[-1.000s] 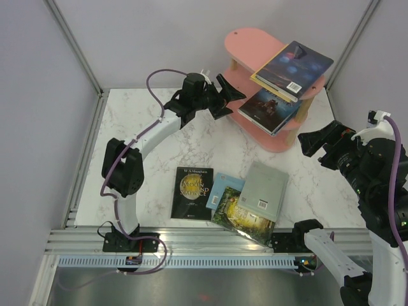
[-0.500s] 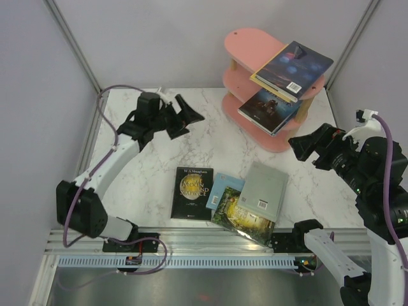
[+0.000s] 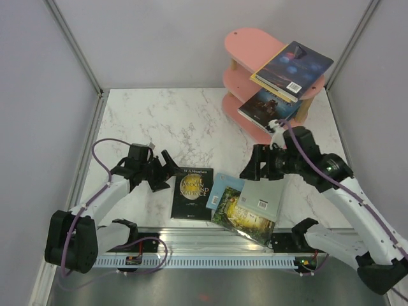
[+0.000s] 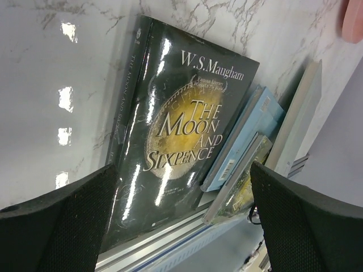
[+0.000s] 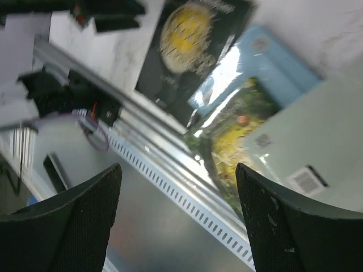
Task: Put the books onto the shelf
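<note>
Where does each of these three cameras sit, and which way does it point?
Top: above and behind the arms, looking down on the table, shelf and books; both arms show, with left gripper and right gripper.
Left wrist: on the left arm, looking down past its fingers at the black book.
Right wrist: on the right arm, looking down past its fingers at the grey book and the rail.
Shared: all three show the black book.
</note>
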Available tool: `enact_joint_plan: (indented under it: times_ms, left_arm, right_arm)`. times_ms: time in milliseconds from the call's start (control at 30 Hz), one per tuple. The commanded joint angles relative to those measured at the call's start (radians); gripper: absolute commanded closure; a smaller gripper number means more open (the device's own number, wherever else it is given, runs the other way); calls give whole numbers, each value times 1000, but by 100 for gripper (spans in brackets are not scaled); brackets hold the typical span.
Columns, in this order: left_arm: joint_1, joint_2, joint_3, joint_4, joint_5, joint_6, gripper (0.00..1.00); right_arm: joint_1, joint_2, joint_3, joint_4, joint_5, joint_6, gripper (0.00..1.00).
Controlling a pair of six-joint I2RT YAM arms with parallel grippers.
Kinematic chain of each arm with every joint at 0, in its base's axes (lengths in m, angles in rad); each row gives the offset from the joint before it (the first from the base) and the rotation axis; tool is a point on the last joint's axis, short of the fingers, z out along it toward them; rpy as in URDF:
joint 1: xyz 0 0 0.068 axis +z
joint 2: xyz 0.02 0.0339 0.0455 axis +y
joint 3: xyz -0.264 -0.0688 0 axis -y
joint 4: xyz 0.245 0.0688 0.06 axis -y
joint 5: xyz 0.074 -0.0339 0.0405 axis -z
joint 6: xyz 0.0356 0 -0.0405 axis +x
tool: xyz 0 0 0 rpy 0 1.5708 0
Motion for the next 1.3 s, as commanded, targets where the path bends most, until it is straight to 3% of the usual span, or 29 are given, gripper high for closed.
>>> enact_joint_plan:
  times_ms: [0, 100, 367, 800, 1033, 1233, 1267]
  left_arm:
    - [4, -27, -6, 70, 35, -7, 0]
    - [1, -18, 0, 70, 35, -16, 0]
    - [1, 25, -47, 114, 32, -26, 0]
    - [3, 105, -169, 278, 24, -53, 0]
    - [3, 226, -219, 473, 110, -108, 0]
    - [3, 271, -302, 801, 262, -248, 1]
    - [3, 275, -311, 914, 297, -307, 3]
  right_arm:
    - [332, 70, 33, 139, 225, 68, 15]
    - [470, 202, 69, 167, 352, 91, 13]
    - [471, 464, 43, 300, 467, 113, 14]
    - [380, 869, 126, 506, 407, 145, 19]
    - [369, 1035, 190, 509, 371, 146, 20]
    - [371, 1049, 132, 510, 363, 179, 21]
    - [369, 1046, 105, 509, 364, 180, 21]
